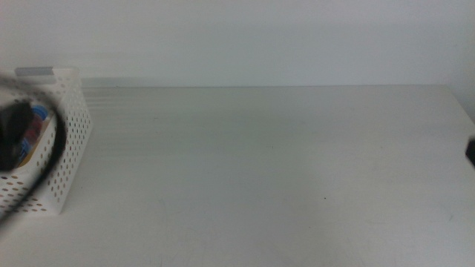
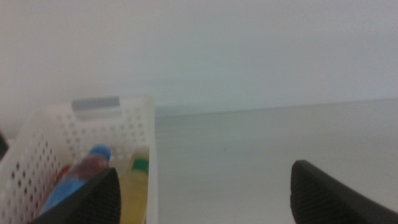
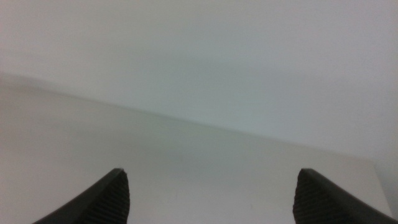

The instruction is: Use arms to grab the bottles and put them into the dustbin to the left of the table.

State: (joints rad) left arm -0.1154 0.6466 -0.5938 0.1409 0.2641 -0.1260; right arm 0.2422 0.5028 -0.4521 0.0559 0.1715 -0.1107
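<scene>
The bottles are lying inside the dustbin (image 1: 68,141), the white basket full of little holes that is sitting at the far left of the tabletop (image 1: 267,170). In the left wrist view, three things are showing inside the basket (image 2: 134,124): a clear bottle with a blue cap (image 2: 87,171) is leaning on its side, something red (image 2: 62,175) is peeking out just beside it, and a yellow bottle (image 2: 134,190) with a bit of green on it is lying against the basket wall nearest the open tabletop. They are all packed close together and touching or nearly touching. In the middle view, only a small patch of red, blue and yellow is showing over the basket rim, and it is too blurry to tell the bottles apart there. The left end effector (image 2: 202,193) is up high on the near side of the basket, pointing forward, with neither jaw above the bottles. Its jaws are spread wide apart and are holding nothing. In the middle view, the left arm (image 1: 16,133) is showing as a dark blurry shape in front of the basket at the left edge. Moving to the right, the wide white tabletop is stretching all the way across. The right end effector (image 3: 211,196) is moving over by the right side, above bare tabletop (image 3: 186,168). Its jaws are also spread wide apart and are gripping nothing. In the middle view, only a tiny dark bit of it (image 1: 470,152) is poking in at the right edge.
</scene>
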